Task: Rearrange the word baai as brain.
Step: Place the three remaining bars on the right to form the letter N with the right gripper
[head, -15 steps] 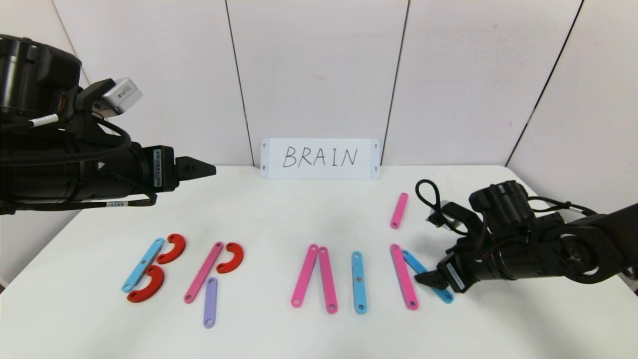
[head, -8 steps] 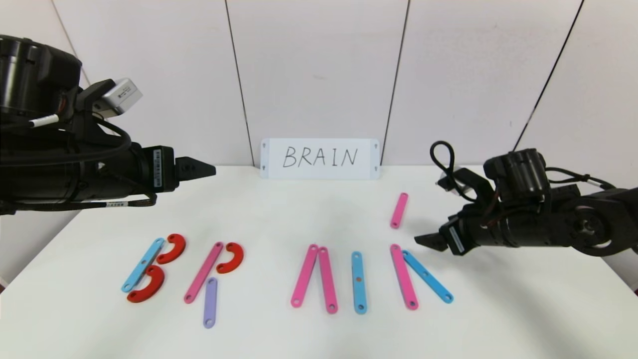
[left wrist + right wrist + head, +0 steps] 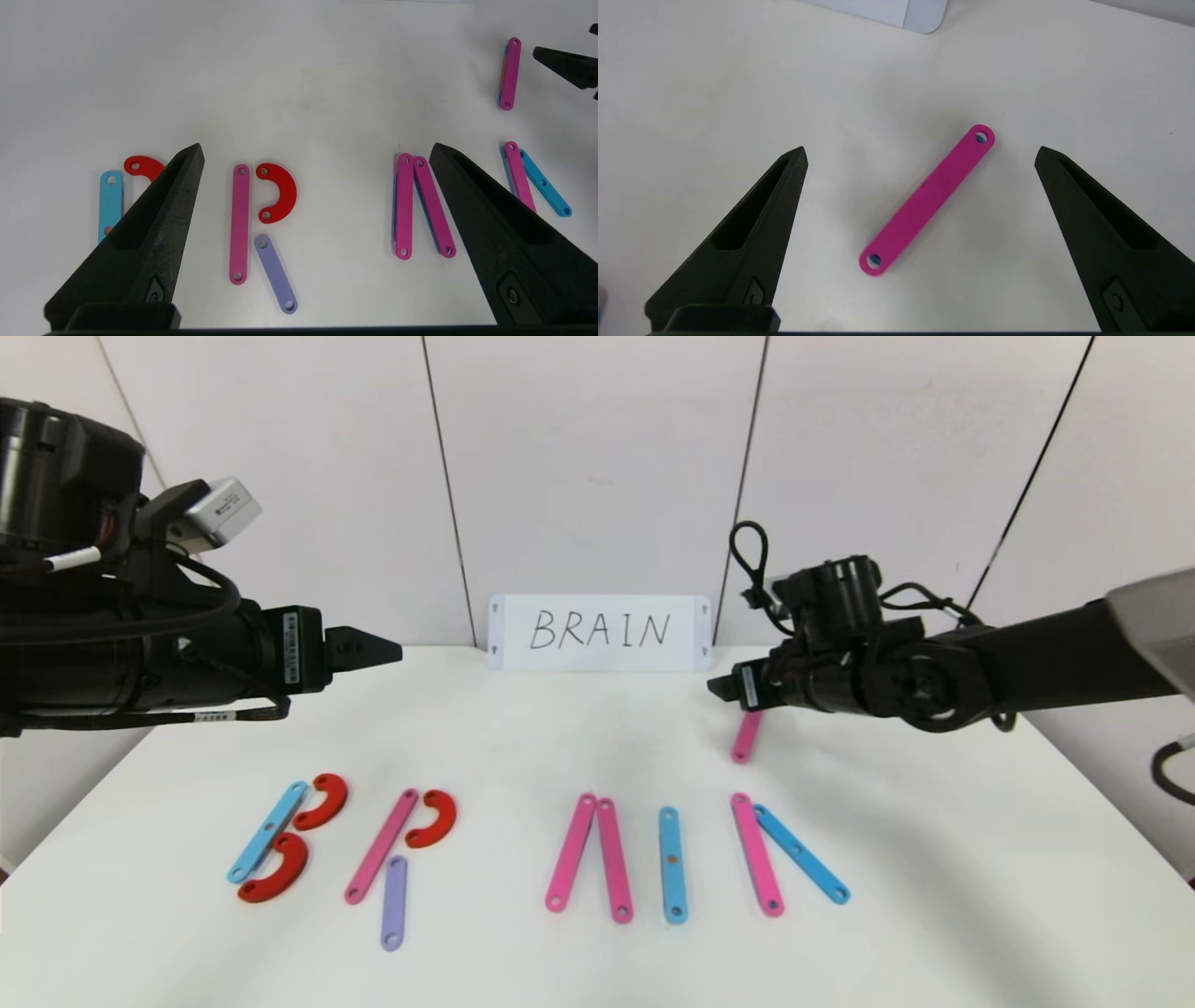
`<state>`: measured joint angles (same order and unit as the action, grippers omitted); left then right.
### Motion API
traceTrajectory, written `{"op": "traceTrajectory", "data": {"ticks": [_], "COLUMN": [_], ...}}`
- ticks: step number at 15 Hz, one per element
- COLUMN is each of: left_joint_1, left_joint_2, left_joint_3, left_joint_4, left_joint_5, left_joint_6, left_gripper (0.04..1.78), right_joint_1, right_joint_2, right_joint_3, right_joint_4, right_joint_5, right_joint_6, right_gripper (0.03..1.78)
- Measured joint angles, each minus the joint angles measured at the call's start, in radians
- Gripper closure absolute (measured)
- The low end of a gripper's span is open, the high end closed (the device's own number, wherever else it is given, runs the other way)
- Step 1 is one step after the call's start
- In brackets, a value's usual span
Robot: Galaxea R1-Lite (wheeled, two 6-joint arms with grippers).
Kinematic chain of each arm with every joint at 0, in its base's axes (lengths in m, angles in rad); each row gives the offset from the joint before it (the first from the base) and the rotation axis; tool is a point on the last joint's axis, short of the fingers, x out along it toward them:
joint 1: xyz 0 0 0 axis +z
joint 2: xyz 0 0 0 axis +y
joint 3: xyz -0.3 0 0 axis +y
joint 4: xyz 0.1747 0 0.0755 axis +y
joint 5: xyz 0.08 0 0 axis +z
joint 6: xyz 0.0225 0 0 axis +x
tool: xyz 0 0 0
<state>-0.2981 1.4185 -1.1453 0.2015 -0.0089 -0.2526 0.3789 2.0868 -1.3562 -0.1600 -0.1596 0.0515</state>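
Right tool (image 3: 920,154) hangs w/ jaws wide, empty, above the lone flat pink holed plastic strip (image 3: 746,736) lying far right on the white worktop (image 3: 597,971). Left tool (image 3: 317,154) wide too, empty, held high at far left. Row of pink, blue, purple strips & red half-rings (image 3: 597,849) lies along near side.

Left pincer (image 3: 392,651) parked raised; right pincer (image 3: 717,689) apparently hovering, both spread wide.
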Motion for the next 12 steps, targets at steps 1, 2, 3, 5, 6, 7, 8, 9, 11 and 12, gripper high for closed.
{"op": "traceTrajectory", "data": {"ticks": [1, 2, 3, 5, 6, 7, 8, 9, 11, 12], "left_joint_1": [0.000, 0.000, 0.000, 0.000, 0.000, 0.000, 0.000, -0.001, 0.000, 0.000], "left_joint_2": [-0.003, -0.004, -0.004, -0.004, -0.005, -0.004, -0.005, -0.005, -0.006, -0.006], "left_joint_3": [0.000, 0.000, 0.000, 0.000, 0.000, 0.000, 0.000, 0.000, 0.000, 0.001], "left_joint_4": [0.000, 0.000, 0.000, 0.000, 0.000, 0.000, 0.000, 0.000, 0.000, 0.000], "left_joint_5": [0.000, -0.001, 0.000, -0.001, -0.001, -0.001, -0.001, -0.001, -0.001, -0.002], "left_joint_6": [0.000, 0.000, 0.000, 0.000, 0.000, 0.000, 0.000, 0.000, 0.000, 0.000], "left_gripper": [0.13, 0.13, 0.13, 0.13, 0.13, 0.13, 0.13, 0.13, 0.13, 0.13], "right_joint_1": [0.011, 0.016, 0.017, 0.015, 0.014, 0.014, 0.014, 0.013, 0.013, 0.014], "right_joint_2": [0.030, 0.055, 0.070, 0.081, 0.085, 0.088, 0.091, 0.095, 0.104, 0.109], "right_joint_3": [-0.030, -0.046, -0.051, -0.050, -0.045, -0.040, -0.036, -0.034, -0.034, -0.035], "right_joint_4": [0.006, 0.016, 0.018, 0.018, 0.019, 0.020, 0.020, 0.020, 0.015, 0.012], "right_joint_5": [-0.038, -0.058, -0.060, -0.075, -0.097, -0.117, -0.132, -0.143, -0.177, -0.183], "right_joint_6": [0.054, 0.092, 0.100, 0.108, 0.116, 0.120, 0.121, 0.122, 0.123, 0.127], "right_gripper": [0.11, 0.11, 0.11, 0.11, 0.11, 0.11, 0.11, 0.11, 0.11, 0.11]}}
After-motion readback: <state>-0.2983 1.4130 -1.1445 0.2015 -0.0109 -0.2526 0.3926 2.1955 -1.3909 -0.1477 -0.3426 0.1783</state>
